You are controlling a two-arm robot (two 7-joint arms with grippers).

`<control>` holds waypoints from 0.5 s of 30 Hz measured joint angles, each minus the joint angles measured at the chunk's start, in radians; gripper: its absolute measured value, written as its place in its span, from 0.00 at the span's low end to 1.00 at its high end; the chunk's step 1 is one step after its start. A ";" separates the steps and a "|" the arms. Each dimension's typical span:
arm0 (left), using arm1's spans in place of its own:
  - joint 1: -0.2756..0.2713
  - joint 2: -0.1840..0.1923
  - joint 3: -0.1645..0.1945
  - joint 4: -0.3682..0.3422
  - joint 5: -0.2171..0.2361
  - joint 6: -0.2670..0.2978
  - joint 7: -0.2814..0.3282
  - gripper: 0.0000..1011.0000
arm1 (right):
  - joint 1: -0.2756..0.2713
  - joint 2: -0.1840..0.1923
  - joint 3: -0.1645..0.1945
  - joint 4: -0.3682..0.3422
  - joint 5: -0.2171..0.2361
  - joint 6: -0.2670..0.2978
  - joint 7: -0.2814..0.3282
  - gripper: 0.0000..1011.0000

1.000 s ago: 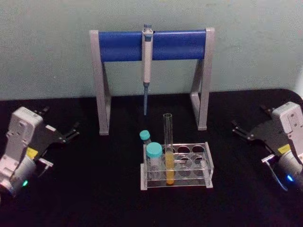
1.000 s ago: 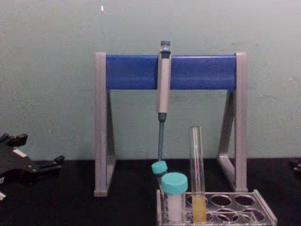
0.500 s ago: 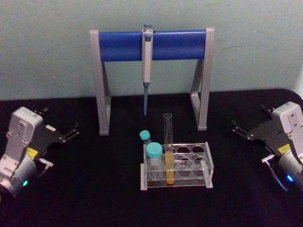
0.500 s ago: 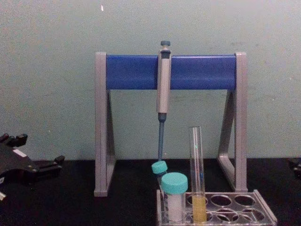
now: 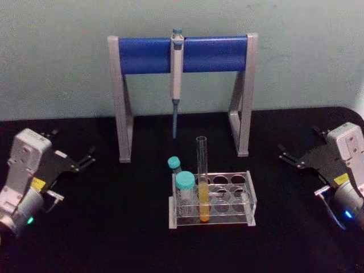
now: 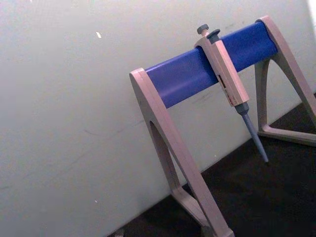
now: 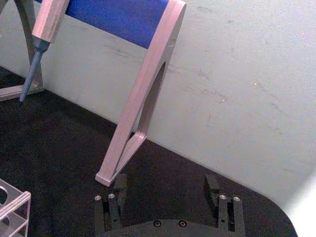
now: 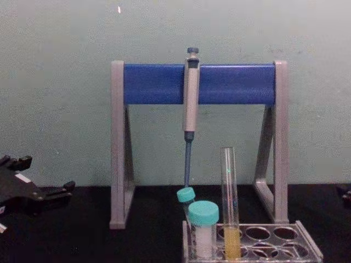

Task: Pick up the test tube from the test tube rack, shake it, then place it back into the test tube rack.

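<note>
The test tube point(image 5: 201, 176) stands upright in the test tube rack point(image 5: 245, 196) at the table's middle, yellow liquid in its lower part; the chest view shows the test tube point(image 8: 229, 197) near the left end of the rack point(image 8: 308, 250). My left gripper point(image 5: 71, 145) rests open at the far left, well away from the rack, and the chest view has it point(image 8: 46, 175) at the left edge. Far to the right my right gripper point(image 5: 298, 141) is open too. In the right wrist view it point(image 7: 165, 191) has nothing between its fingers.
Behind the rack stands a grey-and-blue pipette stand point(image 5: 182, 54) with a grey pipette point(image 5: 176, 74) hanging from its bar. Two teal-capped white tubes point(image 5: 184, 185) sit at the rack's left end, beside the test tube. Black table point(image 5: 114, 239) lies bare on both sides of the rack.
</note>
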 joint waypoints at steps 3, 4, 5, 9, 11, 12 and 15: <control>0.000 0.000 0.000 0.000 0.000 0.000 0.000 0.99 | 0.000 0.000 0.000 0.000 0.000 0.000 0.000 0.99; 0.000 0.000 0.000 0.000 0.000 0.000 0.000 0.99 | 0.000 0.000 0.000 0.000 0.000 0.000 0.000 0.99; 0.000 0.000 0.000 0.000 0.000 0.000 0.000 0.99 | 0.000 0.000 0.000 0.000 0.000 0.000 0.000 0.99; 0.000 0.000 0.000 0.000 0.000 0.000 0.000 0.99 | 0.000 0.000 0.000 0.000 0.000 0.000 0.000 0.99; 0.000 0.000 0.000 0.000 0.000 0.000 0.000 0.99 | 0.000 0.000 0.000 0.000 0.000 0.000 0.000 0.99; 0.000 0.000 0.000 0.000 0.000 0.000 0.000 0.99 | 0.000 0.000 0.000 0.000 0.000 0.000 0.000 0.99; 0.000 0.000 0.000 0.000 0.000 0.000 0.000 0.99 | 0.000 0.000 0.000 0.000 0.000 0.000 0.000 0.99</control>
